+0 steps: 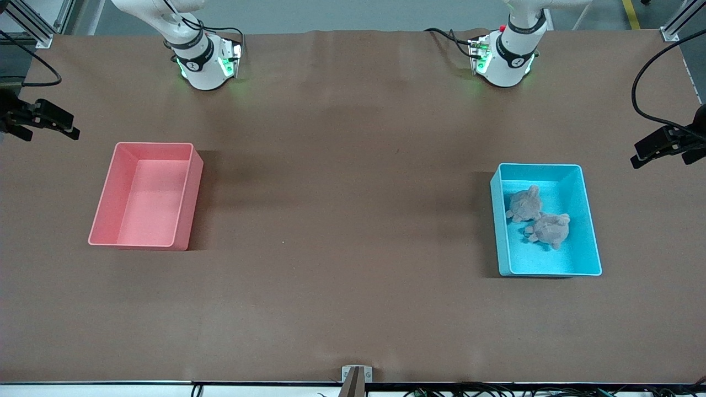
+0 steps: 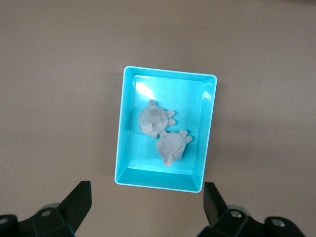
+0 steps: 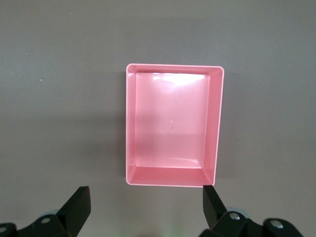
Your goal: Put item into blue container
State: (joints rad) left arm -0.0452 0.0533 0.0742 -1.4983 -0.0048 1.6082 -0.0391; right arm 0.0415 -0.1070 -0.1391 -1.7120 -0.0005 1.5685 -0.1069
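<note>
The blue container stands toward the left arm's end of the table. Two grey-pink plush toys lie side by side in it, touching. The left wrist view shows the blue container and both toys from high above. My left gripper is open and empty, high over bare table just off one short wall of the container. My right gripper is open and empty too, high over the table by the pink bin. Both grippers show in the front view.
The pink bin stands with nothing in it toward the right arm's end of the table. My black grippers stick in over each end of the table. The arm bases stand along the table's edge farthest from the front camera.
</note>
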